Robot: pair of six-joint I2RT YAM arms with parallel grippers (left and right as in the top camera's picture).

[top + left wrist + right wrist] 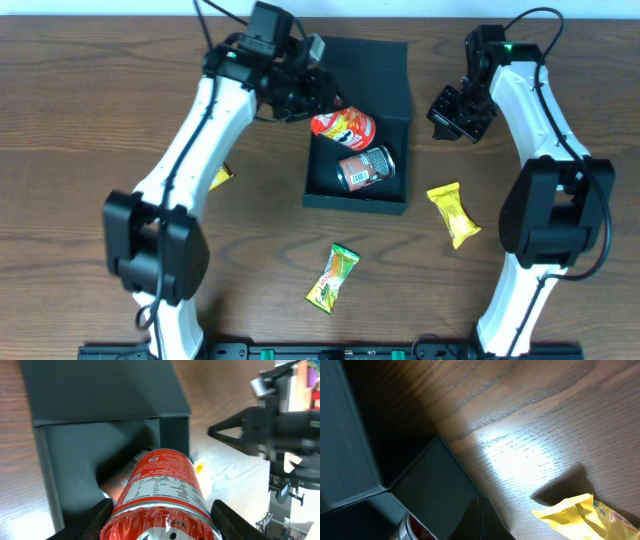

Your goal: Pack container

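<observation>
**Placing step.** The red can is shown clamped in the left end effector, tilted over the open container. It is best lowered into the free space beside the grey can lying inside, kept clear of the walls, and only then released. The right end effector, fingers together, is held just right of the container. The container, dark teal, matte and square, sits mid-tabletop, its flat lid folded back.

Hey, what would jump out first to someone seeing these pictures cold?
The red can, gripped by the left end effector over the open dark box mid-table. A grey can already lies inside; a yellow packet sits on the wood right of the box, a green packet in front.
</observation>
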